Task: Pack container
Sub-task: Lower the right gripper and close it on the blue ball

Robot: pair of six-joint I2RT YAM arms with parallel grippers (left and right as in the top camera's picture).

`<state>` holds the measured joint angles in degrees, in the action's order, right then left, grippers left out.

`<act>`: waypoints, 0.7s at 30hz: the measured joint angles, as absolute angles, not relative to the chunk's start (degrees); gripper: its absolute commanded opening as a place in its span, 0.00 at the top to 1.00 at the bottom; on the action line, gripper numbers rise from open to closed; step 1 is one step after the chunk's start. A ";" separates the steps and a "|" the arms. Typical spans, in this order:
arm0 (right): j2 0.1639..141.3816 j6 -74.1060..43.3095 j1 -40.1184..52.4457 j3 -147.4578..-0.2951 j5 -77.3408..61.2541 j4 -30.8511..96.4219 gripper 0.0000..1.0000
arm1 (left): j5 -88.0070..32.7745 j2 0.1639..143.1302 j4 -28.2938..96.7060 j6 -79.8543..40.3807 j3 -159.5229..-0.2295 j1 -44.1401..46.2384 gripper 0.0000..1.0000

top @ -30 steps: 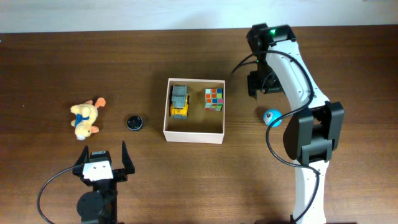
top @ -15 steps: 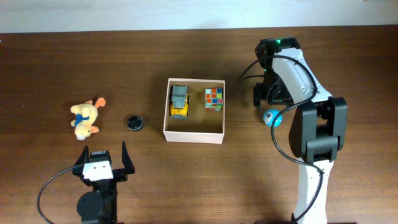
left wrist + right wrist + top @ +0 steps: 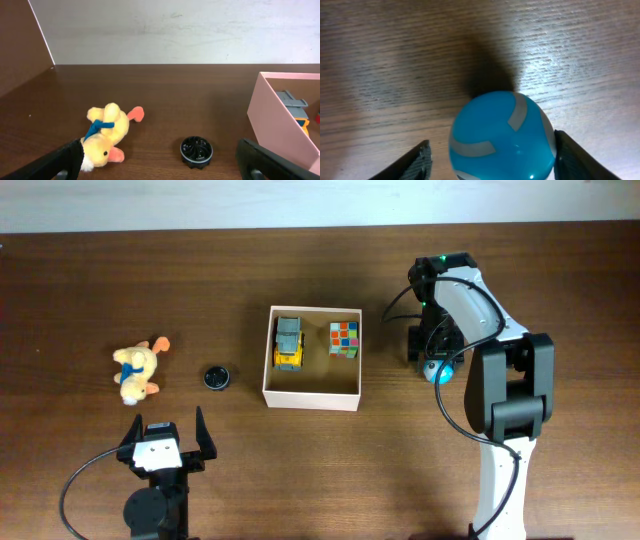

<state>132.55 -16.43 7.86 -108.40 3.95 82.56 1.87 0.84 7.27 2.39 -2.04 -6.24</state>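
On the dark brown wooden table point(image 3: 120, 270) I see the square, white-walled, tan-lined cardboard container point(image 3: 312, 401) at mid-table. My right gripper point(image 3: 492, 157) is half open, one finger on either side of a blue grey-striped ball point(image 3: 502, 135) to the container's right. My left gripper point(image 3: 162, 162) gapes wide. A yellow-grey toy truck point(image 3: 288, 342) and a multicoloured cube point(image 3: 344, 338) sit inside the container.

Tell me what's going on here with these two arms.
The robot is packing toys into the container. A toy truck and a puzzle cube already lie inside. The right gripper is open, straddling the blue ball beside it, not yet gripping. The left gripper sits open; the plush duck and black disc wait outside.
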 measured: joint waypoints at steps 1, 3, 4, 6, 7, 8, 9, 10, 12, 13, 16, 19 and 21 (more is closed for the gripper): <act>132.55 -16.45 7.84 -108.40 3.95 82.59 0.49 | 1.87 0.84 7.27 2.39 -2.04 -6.24 0.01; 132.55 -16.49 7.84 -108.40 3.95 82.56 0.50 | 1.87 0.84 7.27 2.39 -2.04 -6.24 0.01; 132.55 -16.47 7.86 -108.40 3.95 82.48 0.51 | 1.87 0.84 7.27 2.39 -2.04 -6.24 0.01; 132.55 -16.51 7.84 -108.40 3.97 82.26 0.52 | 1.87 0.84 7.27 2.39 -2.04 -6.24 0.01; 132.55 -16.49 7.81 -108.40 3.97 82.13 0.55 | 1.87 0.84 7.27 2.39 -2.04 -6.24 0.01; 132.55 -16.40 7.79 -108.40 3.97 82.00 0.57 | 1.87 0.84 7.27 2.39 -2.04 -6.24 0.01; 132.55 -16.38 7.79 -108.40 3.99 81.84 0.59 | 1.87 0.84 7.27 2.39 -2.04 -6.24 0.01; 132.55 -16.43 7.77 -108.40 3.99 81.76 0.59 | 1.87 0.84 7.27 2.39 -2.04 -6.24 0.01; 132.55 -16.49 7.68 -108.40 3.97 81.60 0.59 | 1.87 0.84 7.27 2.39 -2.04 -6.24 0.01; 132.55 -16.53 7.68 -108.40 3.97 81.54 0.59 | 1.87 0.84 7.27 2.39 -2.04 -6.24 0.01; 132.55 -16.47 7.68 -108.40 3.97 81.49 0.63 | 1.87 0.84 7.27 2.39 -2.04 -6.24 0.01; 132.55 -16.49 7.68 -108.33 3.99 81.08 0.67 | 1.87 0.84 7.27 2.39 -2.04 -6.24 0.01; 132.51 -16.36 7.64 -107.87 4.03 80.64 0.73 | 1.87 0.84 7.27 2.39 -2.04 -6.24 0.01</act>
